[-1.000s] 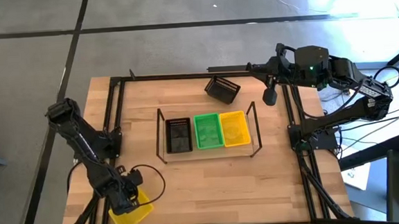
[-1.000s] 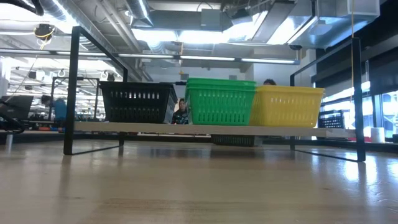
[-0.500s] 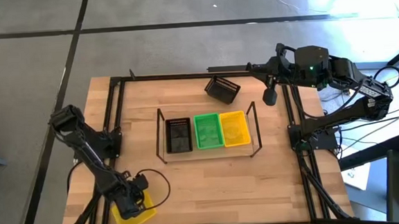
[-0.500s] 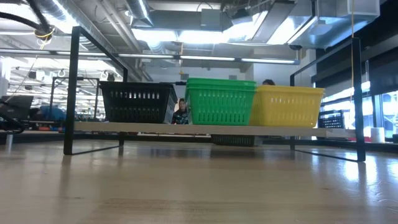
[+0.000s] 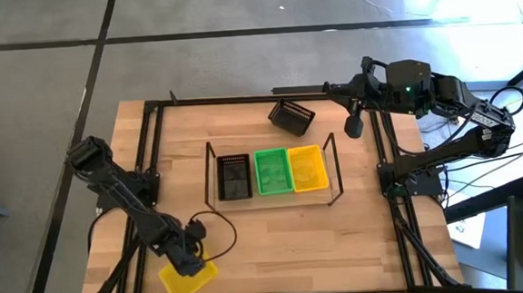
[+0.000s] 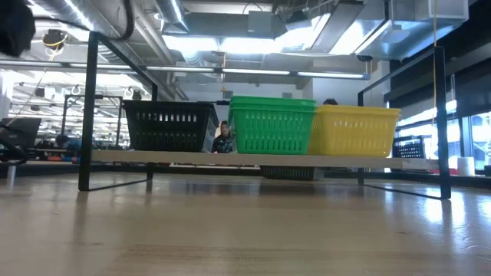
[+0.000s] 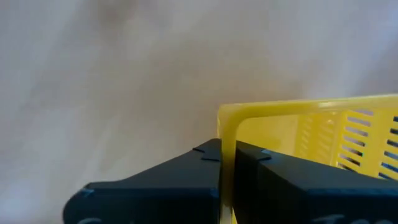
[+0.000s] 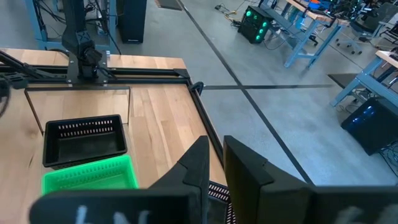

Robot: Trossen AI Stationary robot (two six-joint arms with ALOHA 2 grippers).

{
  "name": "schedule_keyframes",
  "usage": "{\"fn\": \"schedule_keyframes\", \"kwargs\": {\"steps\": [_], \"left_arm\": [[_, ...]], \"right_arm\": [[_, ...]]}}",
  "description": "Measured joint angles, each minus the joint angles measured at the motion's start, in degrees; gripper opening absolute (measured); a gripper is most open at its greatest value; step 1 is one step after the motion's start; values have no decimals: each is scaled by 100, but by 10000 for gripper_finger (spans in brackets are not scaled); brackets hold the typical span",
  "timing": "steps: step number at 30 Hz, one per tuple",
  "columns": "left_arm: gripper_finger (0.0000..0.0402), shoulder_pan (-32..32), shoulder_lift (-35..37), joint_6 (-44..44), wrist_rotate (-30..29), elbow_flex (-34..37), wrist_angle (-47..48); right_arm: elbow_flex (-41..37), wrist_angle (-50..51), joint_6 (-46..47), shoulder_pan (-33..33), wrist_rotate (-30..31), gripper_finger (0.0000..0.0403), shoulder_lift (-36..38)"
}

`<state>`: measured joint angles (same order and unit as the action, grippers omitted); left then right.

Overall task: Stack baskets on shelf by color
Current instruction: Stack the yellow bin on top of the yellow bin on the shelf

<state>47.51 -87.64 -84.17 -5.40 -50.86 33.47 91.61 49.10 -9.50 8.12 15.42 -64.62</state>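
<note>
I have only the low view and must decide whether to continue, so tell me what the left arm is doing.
Observer: The left gripper is shut on the rim of a yellow basket at the table's near left corner.
Operator: Report the right arm.
Observer: The right gripper hangs over the table's far right corner, holding nothing.
Operator: List any other loose baskets.
Observer: One black basket lies tilted on the table behind the shelf, apart from it.
Operator: Give me the shelf order as seen from above.
Observer: From the left arm's side to the right arm's: shelf black basket, green basket, shelf yellow basket.
</note>
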Motion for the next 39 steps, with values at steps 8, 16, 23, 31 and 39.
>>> {"fn": "schedule_keyframes", "kwargs": {"steps": [8,16,23,31,39], "left_arm": [[0,-246,0,680,-138,-1088,371],[0,-618,2,1252,-1000,-2710,2002],[0,-1154,2,2164,-2444,-4138,3732],[0,-2330,2,4015,-3795,-5053,4140],[0,-3507,-9,5147,-5313,-5147,3692]], "right_arm": [[0,0,0,0,0,47,0],[0,0,138,0,2,47,0],[0,-2,31,2,2,47,0],[0,-12,-202,1,1,47,0],[0,-214,-316,0,-52,39,-12]]}}
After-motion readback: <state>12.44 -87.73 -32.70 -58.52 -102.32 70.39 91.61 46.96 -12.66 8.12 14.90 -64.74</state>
